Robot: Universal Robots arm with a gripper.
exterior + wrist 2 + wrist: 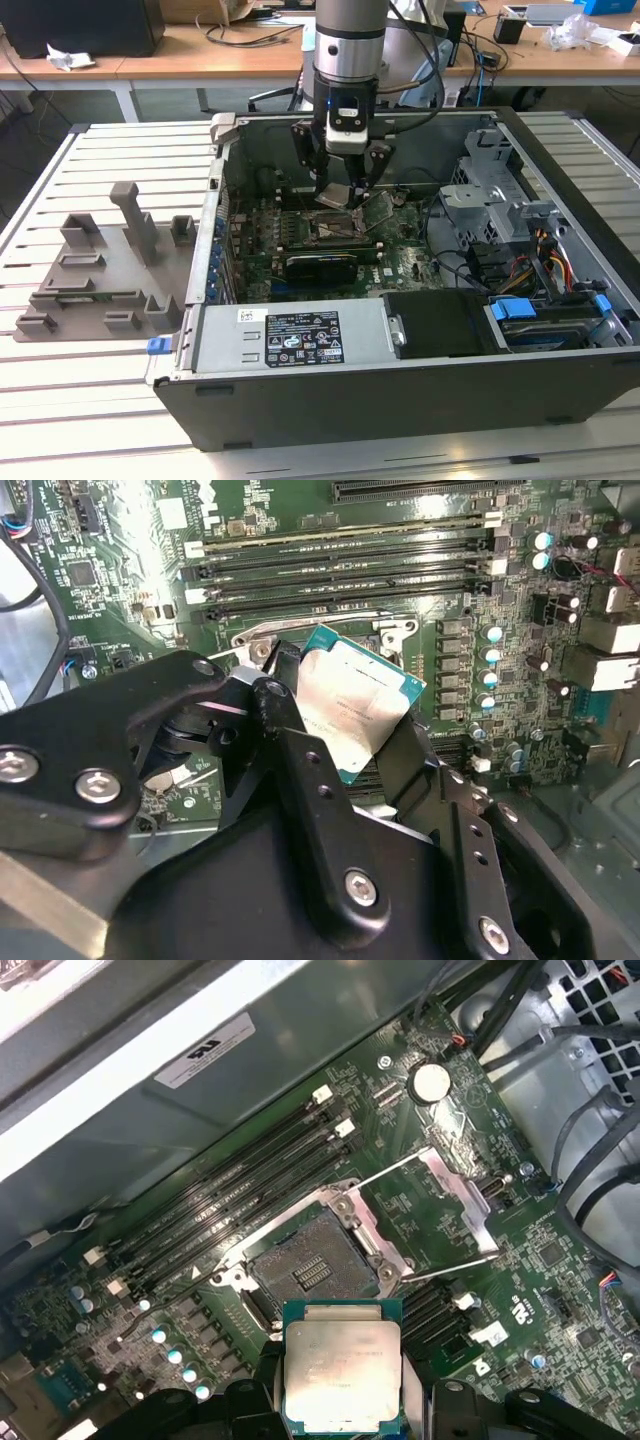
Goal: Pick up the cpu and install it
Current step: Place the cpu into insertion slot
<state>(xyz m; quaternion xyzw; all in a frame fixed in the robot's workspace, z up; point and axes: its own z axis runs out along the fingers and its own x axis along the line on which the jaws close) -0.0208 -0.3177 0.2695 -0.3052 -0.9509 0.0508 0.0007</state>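
Slatted metal counter (100, 400) carries an open computer case (420, 405). Inside it the claw (345, 188) pinches the cpu (343, 1375) by opposite edges, clear above the motherboard (560, 1260) and just beside the open socket (312, 1270), whose bracket (455, 1190) is flipped back. Pickup looks done and the install not yet: seating calls for centring the chip over the socket, squaring it and keeping it level.

cpu (342, 1372) clamped in jaws, socket (312, 1270) open
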